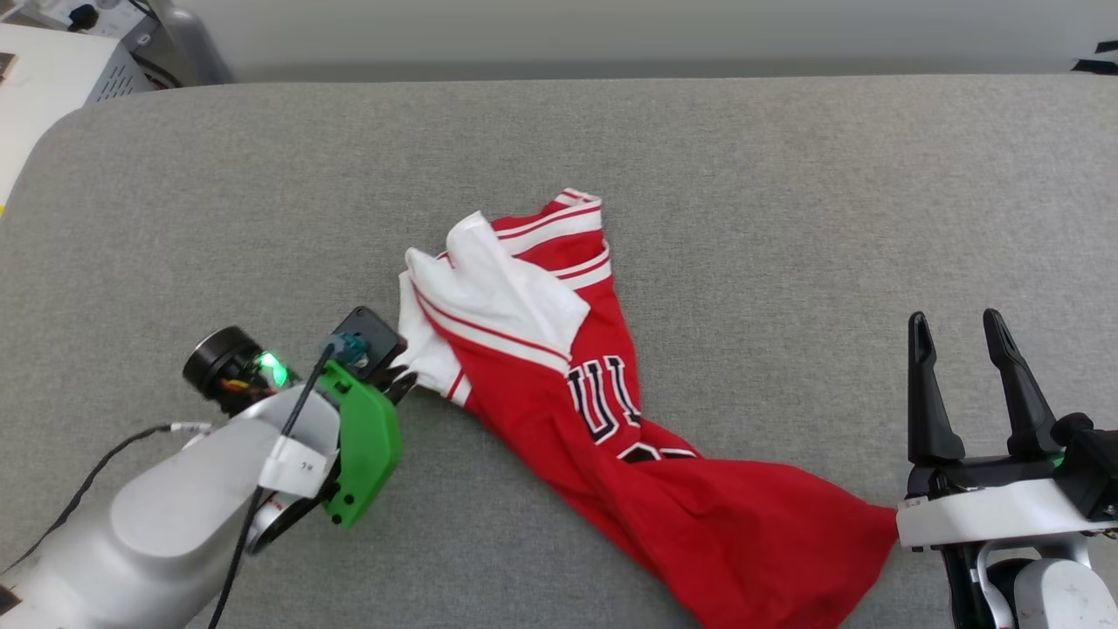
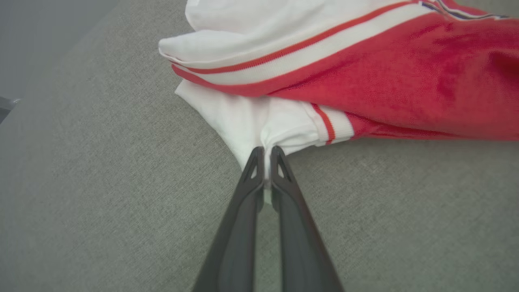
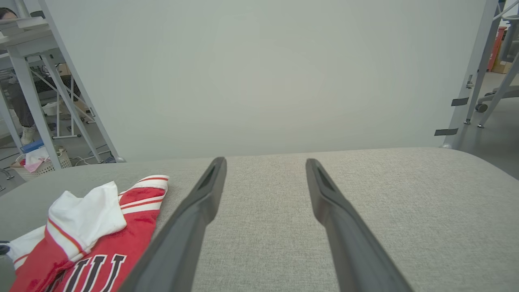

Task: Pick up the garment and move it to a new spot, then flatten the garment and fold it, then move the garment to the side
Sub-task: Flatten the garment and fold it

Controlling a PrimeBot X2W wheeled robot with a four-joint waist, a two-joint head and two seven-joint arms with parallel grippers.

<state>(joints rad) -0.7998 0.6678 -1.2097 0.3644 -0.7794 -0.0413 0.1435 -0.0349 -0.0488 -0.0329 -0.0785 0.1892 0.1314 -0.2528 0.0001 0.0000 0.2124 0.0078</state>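
While the right gripper (image 1: 955,320) rests spread wide, the left gripper (image 2: 265,153), angled low, pinches the garment (image 1: 541,411).

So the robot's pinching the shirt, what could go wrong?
The left gripper pinches only a thin bit of the white sleeve of the red jersey T-shirt with black lettering, so the cloth might slip out when lifted. The shirt lies twisted and bunched on the grey fabric surface; pulling one sleeve may tangle it more. The right gripper is open and holds nothing, so the red hem could drag.
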